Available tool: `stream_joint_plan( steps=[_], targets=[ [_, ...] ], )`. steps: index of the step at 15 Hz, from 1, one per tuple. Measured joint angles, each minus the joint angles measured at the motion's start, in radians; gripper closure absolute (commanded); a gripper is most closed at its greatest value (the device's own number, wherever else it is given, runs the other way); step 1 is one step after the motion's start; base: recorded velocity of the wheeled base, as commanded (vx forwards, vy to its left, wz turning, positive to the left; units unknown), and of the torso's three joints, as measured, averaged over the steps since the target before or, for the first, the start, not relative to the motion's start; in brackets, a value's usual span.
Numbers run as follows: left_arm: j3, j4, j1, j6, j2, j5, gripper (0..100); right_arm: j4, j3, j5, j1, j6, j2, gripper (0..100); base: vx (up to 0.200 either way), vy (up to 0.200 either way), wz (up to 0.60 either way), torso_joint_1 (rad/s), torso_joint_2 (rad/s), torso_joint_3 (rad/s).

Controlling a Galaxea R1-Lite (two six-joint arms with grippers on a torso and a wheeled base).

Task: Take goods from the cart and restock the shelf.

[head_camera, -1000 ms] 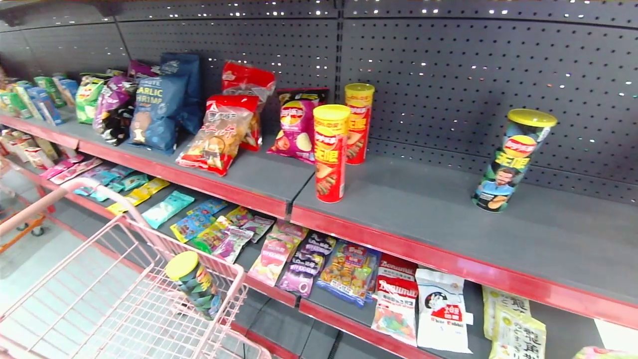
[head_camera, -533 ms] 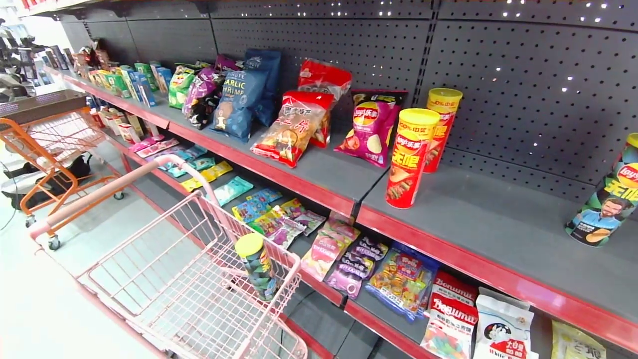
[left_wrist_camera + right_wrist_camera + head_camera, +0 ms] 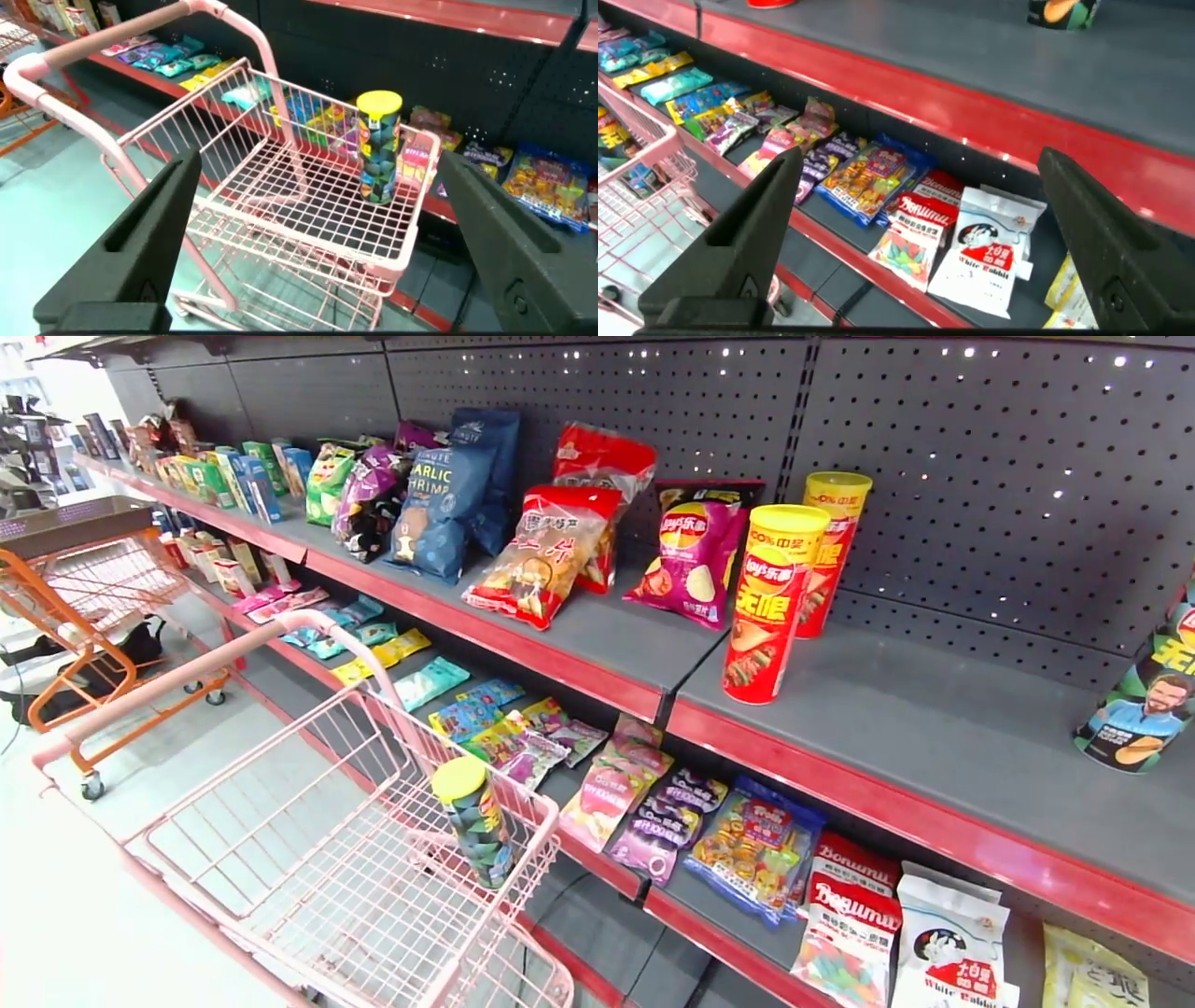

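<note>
Now my left gripper [image 3: 318,163] gapes empty near pink cart [image 3: 177,683] holding upright can [image 3: 476,821]; right gripper [image 3: 920,159] likewise spread, empty, facing lower shelf [image 3: 831,243].

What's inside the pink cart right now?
One yellow-lidded can, upright in the cart's corner nearest the shelf. The left hand covers parts of the near side, so those cannot be checked.

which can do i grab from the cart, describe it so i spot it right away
Find the pink wire cart in front of the snack shelf. In its basket corner nearest the shelf stands one upright chip tube. It is the cart's only item, dark and multicoloured with a yellow lid, unlike the two red tubes up on the shelf.
</note>
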Motion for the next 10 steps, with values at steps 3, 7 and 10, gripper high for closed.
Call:
stream_joint_plan(
  steps=[3,7,10],
  targets=[
    [0.000,0.000,0.000,0.000,0.000,0.000,0,-0.002,0.000,-0.005,0.000,0.035,0.000,0,0.000,0.000,0.00,-0.157,0.40,0.233],
    [0.000,0.000,0.000,0.000,0.000,0.000,0,-0.002,0.000,-0.005,0.000,0.037,0.000,0,0.000,0.000,0.00,-0.200,0.54,0.332],
    [0.000,0.000,0.000,0.000,0.000,0.000,0,-0.001,0.000,-0.005,0.000,0.037,0.000,0,0.000,0.000,0.00,-0.196,0.54,0.351]
  ],
)
